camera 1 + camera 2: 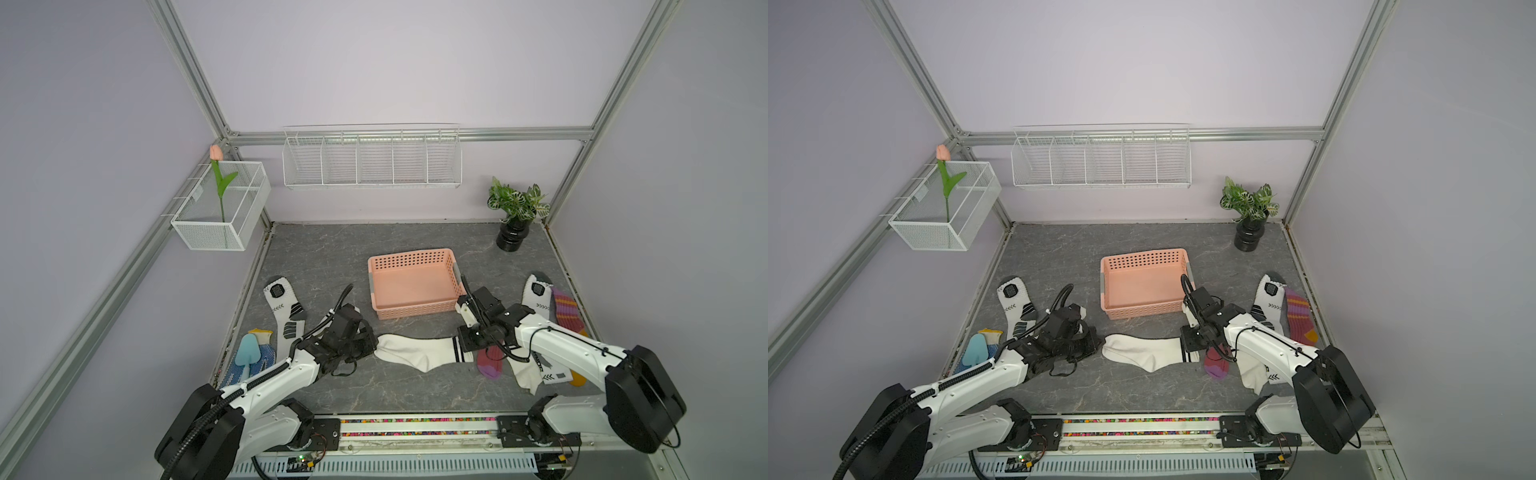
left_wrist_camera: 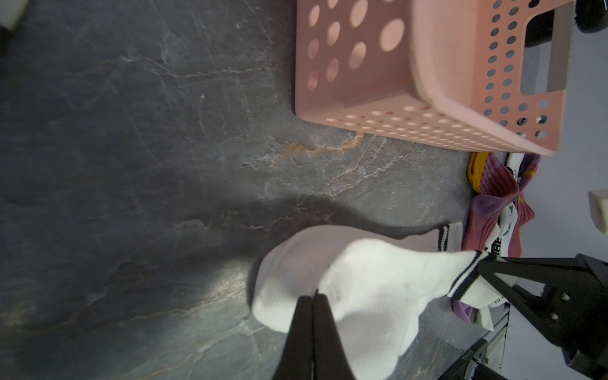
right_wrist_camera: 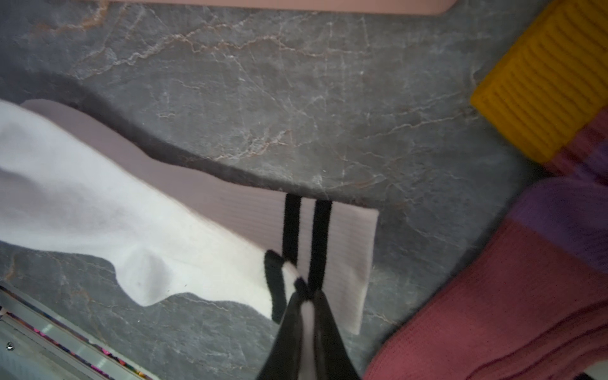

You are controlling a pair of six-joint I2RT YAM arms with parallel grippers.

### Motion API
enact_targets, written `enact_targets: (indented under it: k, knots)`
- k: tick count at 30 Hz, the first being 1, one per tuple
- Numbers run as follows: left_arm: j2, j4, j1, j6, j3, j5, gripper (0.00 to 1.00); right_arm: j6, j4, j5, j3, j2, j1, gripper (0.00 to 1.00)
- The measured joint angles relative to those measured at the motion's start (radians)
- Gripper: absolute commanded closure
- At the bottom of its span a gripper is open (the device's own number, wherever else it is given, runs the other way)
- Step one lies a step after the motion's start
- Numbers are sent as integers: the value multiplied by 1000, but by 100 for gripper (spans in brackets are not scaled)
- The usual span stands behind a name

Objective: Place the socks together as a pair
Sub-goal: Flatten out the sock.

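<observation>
The left gripper (image 2: 312,300) has its fingers (image 2: 301,332) pinched tight on the toe of a white striped sock (image 2: 371,283). The right gripper (image 3: 309,294) is clenched on the same sock's black-banded cuff, so the fabric spans between the two and hangs slack at the heel. Directly beneath it, flat on the grey table (image 1: 324,257), lies the matching sock (image 3: 345,230), with its two cuff stripes showing just past the held cuff. In both top views the two white socks sit at the near centre, in front of the pink basket (image 1: 415,309), with a maroon sock (image 1: 490,363) just to their right. The held sock looks light, limp and a little stretchy. It will likely drape and wrinkle rather than keep its shape, so gripping toe and cuff together seems the right hold, lowered evenly so that the edges line up.
</observation>
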Motion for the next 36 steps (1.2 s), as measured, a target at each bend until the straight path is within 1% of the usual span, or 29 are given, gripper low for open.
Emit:
enact_targets:
  k: [11, 20, 26, 31, 36]
  knots:
    - [-23, 0, 0, 10, -2, -23, 100, -19, 16, 26, 11, 14, -3, 87]
    - [-11, 3, 0, 13, -2, -24, 100, -27, 35, 25, 27, 65, -11, 89]
    - [-17, -32, 0, 28, 4, -34, 100, -26, 27, 20, 27, 50, -12, 89]
    - [-64, -79, 0, 36, 28, -36, 100, -22, 1, 19, 32, -2, -12, 89]
    - [-137, -102, 0, 32, 40, -35, 100, -18, -6, 19, 34, -17, -13, 89]
